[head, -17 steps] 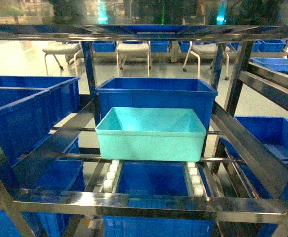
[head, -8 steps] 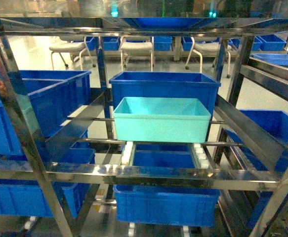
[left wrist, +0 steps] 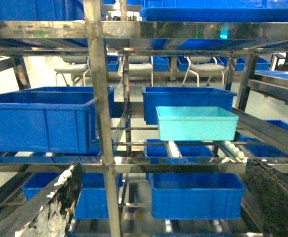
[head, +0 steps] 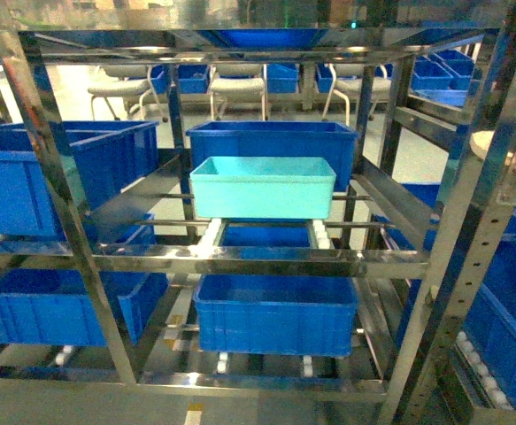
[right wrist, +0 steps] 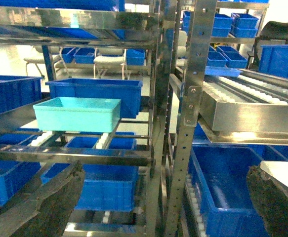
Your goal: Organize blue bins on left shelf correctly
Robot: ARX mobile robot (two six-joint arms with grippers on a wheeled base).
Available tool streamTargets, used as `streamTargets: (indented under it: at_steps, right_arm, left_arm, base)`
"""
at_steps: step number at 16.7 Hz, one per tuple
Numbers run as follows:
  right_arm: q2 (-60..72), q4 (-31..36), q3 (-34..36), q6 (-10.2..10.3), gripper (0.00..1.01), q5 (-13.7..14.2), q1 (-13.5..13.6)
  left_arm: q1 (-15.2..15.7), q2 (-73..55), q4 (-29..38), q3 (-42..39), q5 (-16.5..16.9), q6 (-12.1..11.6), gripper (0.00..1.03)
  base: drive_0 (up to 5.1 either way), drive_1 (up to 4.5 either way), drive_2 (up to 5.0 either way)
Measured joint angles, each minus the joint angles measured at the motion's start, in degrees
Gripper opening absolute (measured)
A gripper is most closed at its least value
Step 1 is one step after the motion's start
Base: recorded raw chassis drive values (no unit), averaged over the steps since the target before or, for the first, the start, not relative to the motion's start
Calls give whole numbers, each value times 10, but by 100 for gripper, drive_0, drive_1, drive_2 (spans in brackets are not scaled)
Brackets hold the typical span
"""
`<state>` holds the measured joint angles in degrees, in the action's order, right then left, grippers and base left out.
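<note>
One turquoise bin is sitting on the white roller tracks of the left shelf, middle tier, just in front of a dark blue bin. Compared with a second ago, the head view is showing far more of the rack, the bin looking smaller and farther. Both grippers, left and right, are standing spread wide, holding nothing.
</note>
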<state>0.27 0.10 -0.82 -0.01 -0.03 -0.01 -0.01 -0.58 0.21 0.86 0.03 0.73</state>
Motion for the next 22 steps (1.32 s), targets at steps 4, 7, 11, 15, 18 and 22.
streamTargets:
  at_steps: [4,7,11,15,18,22]
  right_arm:
    - [0,-4,0,0,98,0,0]
    - [0,-3,0,0,98,0,0]
    - [0,-3,0,0,98,0,0]
    - [0,-3,0,0,98,0,0]
    - [0,-3,0,0,98,0,0]
    - [0,-3,0,0,98,0,0]
  left_arm:
    - [0,0,-5,0,0,0,98]
    - [0,0,-5,0,0,0,98]
    - [0,0,-5,0,0,0,98]
    - [0,0,-5,0,0,0,98]
    - [0,0,-5,0,0,0,98]
    - [0,0,-5,0,0,0,98]
  base:
    - [0,0,0]
    - [0,0,0]
    - [0,0,0]
    - [0,0,0]
    - [0,0,0]
    - [0,0,0]
